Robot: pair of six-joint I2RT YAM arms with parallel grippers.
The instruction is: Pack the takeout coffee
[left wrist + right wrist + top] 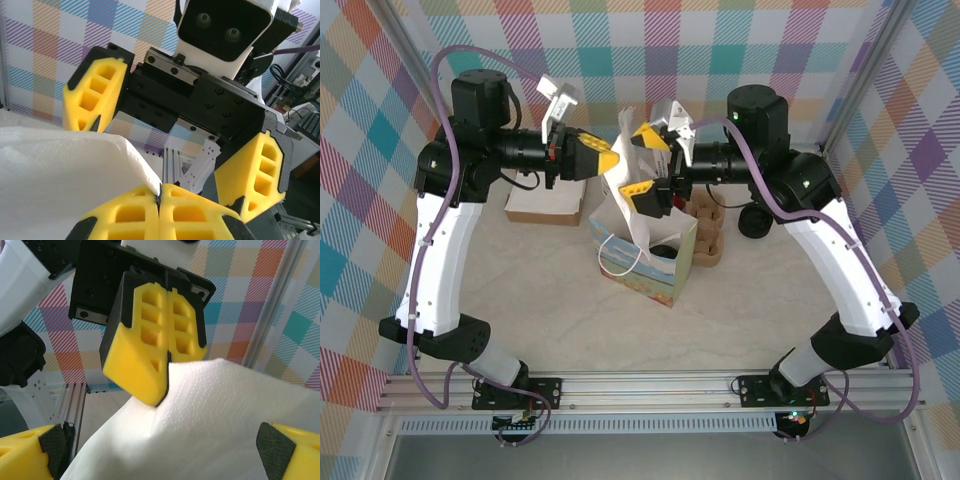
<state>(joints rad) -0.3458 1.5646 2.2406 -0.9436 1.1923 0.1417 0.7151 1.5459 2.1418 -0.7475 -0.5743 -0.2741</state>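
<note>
Coffee in bag, below right claw.

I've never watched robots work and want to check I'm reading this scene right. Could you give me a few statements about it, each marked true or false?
1. The left hand is pinched shut on a sheet of white paper. True.
2. The right hand is clamped on the paper too. False: its fingers stand wide open, one on either side of the sheet.
3. The paper bag lies flat on the table. False: it stands upright with its top open, below both hands.
4. A brown cardboard holder sits beside the bag. True.
</note>
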